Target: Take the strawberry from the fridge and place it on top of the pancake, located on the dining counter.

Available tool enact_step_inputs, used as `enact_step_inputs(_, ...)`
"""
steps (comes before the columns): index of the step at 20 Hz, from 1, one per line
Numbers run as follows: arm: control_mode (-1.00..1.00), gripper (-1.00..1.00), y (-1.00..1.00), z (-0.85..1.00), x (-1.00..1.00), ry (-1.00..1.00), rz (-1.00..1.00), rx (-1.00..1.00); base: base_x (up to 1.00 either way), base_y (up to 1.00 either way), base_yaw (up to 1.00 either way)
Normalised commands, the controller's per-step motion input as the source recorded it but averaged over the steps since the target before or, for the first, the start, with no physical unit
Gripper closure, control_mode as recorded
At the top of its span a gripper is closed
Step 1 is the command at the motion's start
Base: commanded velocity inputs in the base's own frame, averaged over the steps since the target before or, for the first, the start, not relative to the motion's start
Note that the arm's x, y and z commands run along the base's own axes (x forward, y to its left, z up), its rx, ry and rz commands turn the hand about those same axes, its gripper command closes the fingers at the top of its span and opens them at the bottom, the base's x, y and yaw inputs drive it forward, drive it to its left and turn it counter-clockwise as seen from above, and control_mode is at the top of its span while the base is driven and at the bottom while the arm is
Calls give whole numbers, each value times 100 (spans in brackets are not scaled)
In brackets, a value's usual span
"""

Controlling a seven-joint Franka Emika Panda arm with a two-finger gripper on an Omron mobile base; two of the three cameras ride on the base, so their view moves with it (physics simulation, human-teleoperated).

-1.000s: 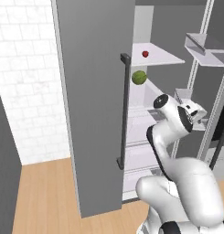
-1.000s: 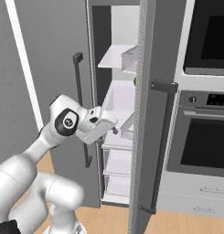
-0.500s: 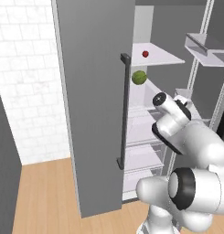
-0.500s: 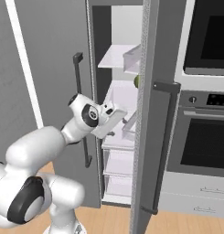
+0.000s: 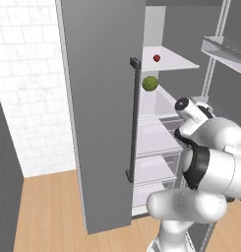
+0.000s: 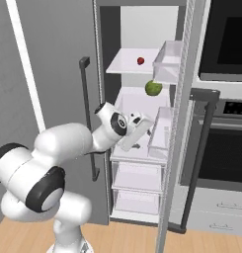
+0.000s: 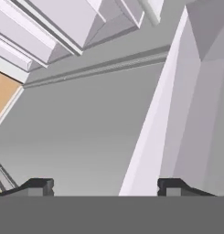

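We see the fridge [image 5: 102, 113] standing with only its right door swung wide, white shelves bare to us. The strawberry [image 6: 141, 61] sits on the upper shelf [image 6: 130, 64], small and red, towards the back. Just below it, at about five o'clock from the berry in the right base view, the green round fruit [image 6: 153, 88] lies on the next shelf down. In the left base view the same pair appears at roughly one o'clock from the door's dark bar handle [image 5: 134, 120], the strawberry [image 5: 156, 58] above the green fruit [image 5: 150, 83].

Our hand [image 6: 142, 129] reaches into the fridge at the level of the middle shelf, below the green fruit and well apart from the strawberry. From the hand view, its two dark fingertips [image 7: 38, 185] stand spread, with nothing between them: released, grasping nothing. Ahead of them lie grey fridge walls and pale shelf edges.
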Motion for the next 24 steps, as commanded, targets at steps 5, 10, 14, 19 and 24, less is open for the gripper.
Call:
enact_step_inputs(5,-100,-100,-75,0,0,0,0,1,0,0,0)
enact_step_inputs(10,-100,-100,-6,0,0,0,2,0,0,0,0)
enact_step_inputs(14,-100,-100,51,0,-6,0,0,2,0,0,0)
enact_step_inputs(19,-100,-100,100,0,-28,0,-16,27,0,0,0)
enact_step_inputs(24,-100,-100,96,0,-58,0,-31,53,0,0,0)
